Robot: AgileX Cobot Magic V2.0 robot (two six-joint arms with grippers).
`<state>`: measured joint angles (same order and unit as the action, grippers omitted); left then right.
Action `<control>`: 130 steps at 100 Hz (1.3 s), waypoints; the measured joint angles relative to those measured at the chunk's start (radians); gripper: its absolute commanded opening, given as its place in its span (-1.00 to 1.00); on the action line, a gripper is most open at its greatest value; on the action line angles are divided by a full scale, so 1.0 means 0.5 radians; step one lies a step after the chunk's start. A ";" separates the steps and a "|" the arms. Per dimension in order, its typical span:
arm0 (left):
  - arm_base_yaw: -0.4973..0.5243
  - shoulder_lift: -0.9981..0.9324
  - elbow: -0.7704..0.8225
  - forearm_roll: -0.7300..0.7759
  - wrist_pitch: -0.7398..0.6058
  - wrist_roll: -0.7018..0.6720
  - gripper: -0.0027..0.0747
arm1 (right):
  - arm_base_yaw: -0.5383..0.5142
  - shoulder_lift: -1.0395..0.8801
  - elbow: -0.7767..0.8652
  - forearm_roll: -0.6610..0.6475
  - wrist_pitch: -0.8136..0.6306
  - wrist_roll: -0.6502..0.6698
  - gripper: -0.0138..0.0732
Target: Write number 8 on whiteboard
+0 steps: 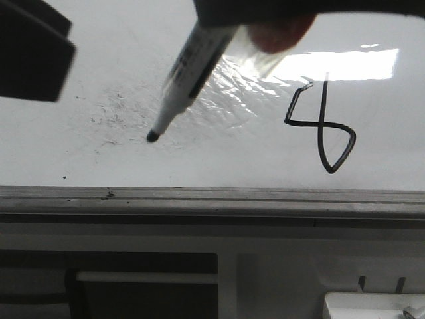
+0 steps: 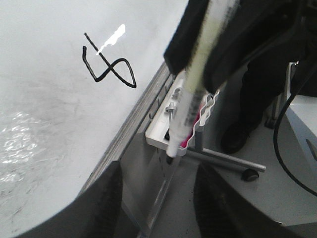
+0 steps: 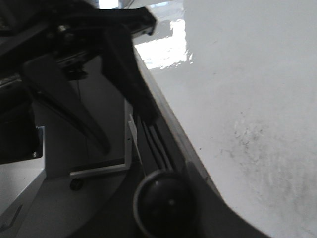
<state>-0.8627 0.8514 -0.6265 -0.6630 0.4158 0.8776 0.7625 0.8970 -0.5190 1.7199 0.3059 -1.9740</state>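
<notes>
The whiteboard [image 1: 80, 153] fills the upper part of the front view. The number 8 [image 1: 322, 126], a thin black angular loop, sits on its right part and also shows in the left wrist view [image 2: 106, 64]. My right gripper [image 1: 229, 16] is shut on a white black-tipped marker [image 1: 189, 66], tilted with its tip well left of the 8. I cannot tell whether the tip touches the board. In the right wrist view the marker's round end [image 3: 163, 203] sits between the fingers. My left gripper [image 2: 158, 203] is open and empty off the board's edge. It is a dark shape at the front view's upper left [image 1: 33, 50].
A wrinkled clear film patch [image 1: 232, 86] and faint black smudge specks [image 1: 113, 113] lie near the marker tip. A grey edge rail [image 1: 212, 196] runs along the board's near side. A white tray [image 2: 158, 136] holding pink items hangs below the rail.
</notes>
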 measured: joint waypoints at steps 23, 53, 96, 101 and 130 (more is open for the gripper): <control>0.000 0.320 -0.094 -0.400 -0.013 0.456 -0.12 | -0.004 0.048 0.009 -0.076 0.094 0.000 -0.85; -0.007 0.621 -0.164 -0.846 0.168 0.855 -0.12 | -0.007 0.054 0.014 -0.091 0.205 0.000 -0.85; -0.007 0.655 -0.178 -0.883 0.337 0.940 -0.98 | -0.007 0.069 0.014 -0.117 0.244 0.016 -0.85; -0.007 0.655 -0.178 -0.878 0.341 0.950 -0.98 | -0.007 0.069 0.014 -0.117 0.249 0.032 -0.84; -0.007 0.610 -0.169 -0.928 0.333 0.927 -0.98 | -0.007 0.069 0.030 -0.113 0.151 0.206 0.35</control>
<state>-0.8664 1.1566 -0.7109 -1.1268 0.5822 1.3409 0.7588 0.9313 -0.5038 1.6634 0.3813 -1.8709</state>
